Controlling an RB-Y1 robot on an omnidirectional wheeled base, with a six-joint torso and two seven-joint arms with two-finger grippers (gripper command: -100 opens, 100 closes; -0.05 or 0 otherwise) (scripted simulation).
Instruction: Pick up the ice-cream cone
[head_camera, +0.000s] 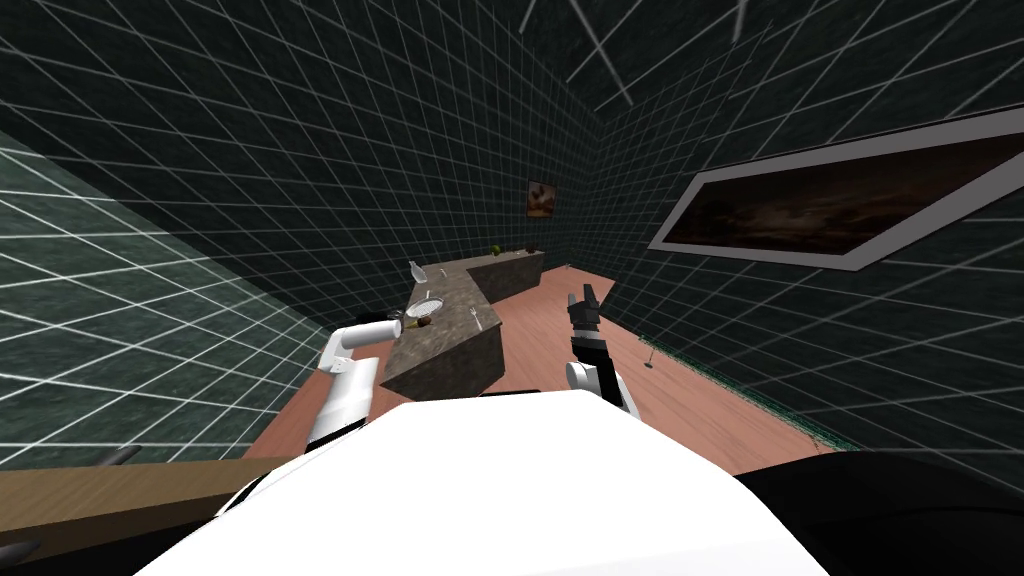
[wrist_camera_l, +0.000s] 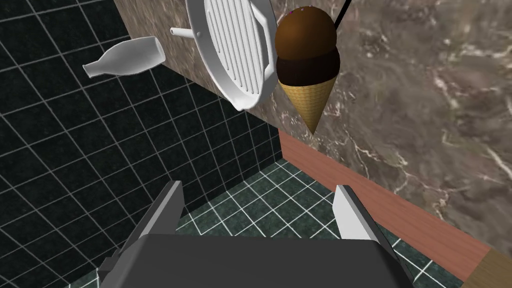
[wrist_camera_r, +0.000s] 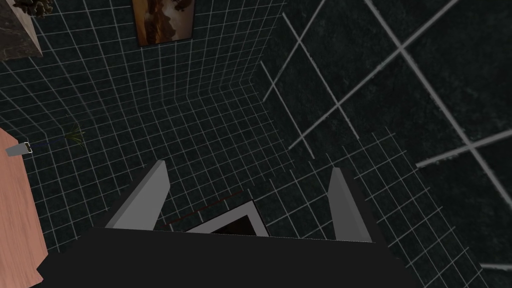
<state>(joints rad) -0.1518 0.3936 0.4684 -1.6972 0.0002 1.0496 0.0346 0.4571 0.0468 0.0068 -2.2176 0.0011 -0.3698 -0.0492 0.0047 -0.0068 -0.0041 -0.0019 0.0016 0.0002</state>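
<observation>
Grey blade fingers of left gripper (wrist_camera_l: 258, 187) spread wide, nothing between them. Reads as the approach step, grasp not yet begun.

Ahead of the fingertips, near edge of brown marbled counter (wrist_camera_l: 425, 100). Farther along it, ice-cream cone (wrist_camera_l: 306, 75): wafer tip toward the gripper, chocolate scoop away, well clear of the fingers.

Suggested move: advance along the cone's axis, centre the wafer between the fingers, close just below the scoop. Probably slips if pinched at the narrow tip.

White ridged pan (wrist_camera_l: 235, 50) just beside the scoop; contact or gap, cannot tell. Little room on that side, so keep that finger tight to the wafer. Open marble on the other side. White bottle (wrist_camera_l: 125, 57) beyond the pan, out of the path.

Right gripper (wrist_camera_r: 247, 170) also spread, well apart from the counter.
</observation>
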